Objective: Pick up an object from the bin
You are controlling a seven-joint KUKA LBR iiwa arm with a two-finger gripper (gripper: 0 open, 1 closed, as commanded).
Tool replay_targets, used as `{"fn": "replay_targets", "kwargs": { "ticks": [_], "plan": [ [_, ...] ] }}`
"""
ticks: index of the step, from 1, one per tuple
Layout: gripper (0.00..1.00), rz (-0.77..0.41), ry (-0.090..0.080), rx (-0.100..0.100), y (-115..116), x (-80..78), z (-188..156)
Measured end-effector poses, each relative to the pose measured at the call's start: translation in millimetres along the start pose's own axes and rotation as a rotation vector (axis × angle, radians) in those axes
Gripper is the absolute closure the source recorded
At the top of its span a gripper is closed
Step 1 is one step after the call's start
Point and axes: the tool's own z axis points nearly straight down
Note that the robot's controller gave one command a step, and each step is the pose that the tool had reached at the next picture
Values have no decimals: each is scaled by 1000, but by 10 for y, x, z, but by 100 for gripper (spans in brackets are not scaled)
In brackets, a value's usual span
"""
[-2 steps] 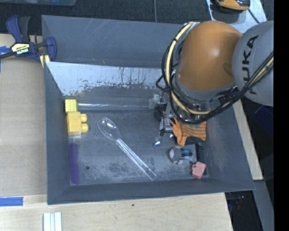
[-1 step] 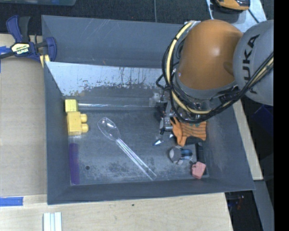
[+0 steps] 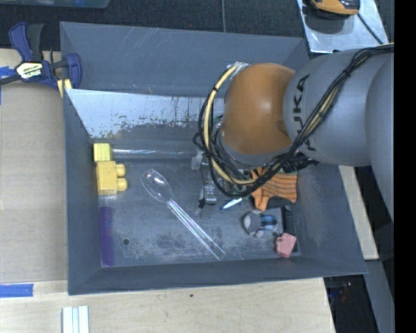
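The thing nearest your gripper is the clear plastic spoon [image 3: 184, 217], lying flat on the floor of the bin [image 3: 194, 275] near its middle, with its bowl toward the upper left and its thin handle running down to the lower right. Expect it to be very light, stiff but easy to crack, and slick. It sits so low that a grip from straight above has little to bite on. Your best hold is probably across the handle near its middle, where it is narrow and nothing crowds it. The rounded bowl would likely slip out. The gripper [image 3: 208, 194] hangs just beside that handle, on its upper right side, low in the bin. You cannot tell from here whether it is apart or together, because the cables [image 3: 218, 161] and the wrist shade it, and nothing is seen held in it. Further out, a yellow block [image 3: 109, 172] and a purple stick [image 3: 106, 236] lie along the left wall, well apart from the spoon. An orange thing [image 3: 281, 188], a small grey-and-blue thing [image 3: 258, 222] and a pink piece [image 3: 286, 245] sit to the right. The arm [image 3: 347, 109] comes in from the right, with its orange cover [image 3: 256, 109] over the bin's upper middle and its wrist pointing down.
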Motion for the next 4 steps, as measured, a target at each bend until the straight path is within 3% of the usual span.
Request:
{"fn": "replay_targets", "kwargs": {
  "ticks": [1,2,3,4],
  "plan": [
    [0,115,-4,0,395,25,-51],
    [0,132,-2,0,431,47,-4],
    [0,391,-10,-5,445,-90,518],
    [100,205,-11,-3,409,69,703]
  ]
}}
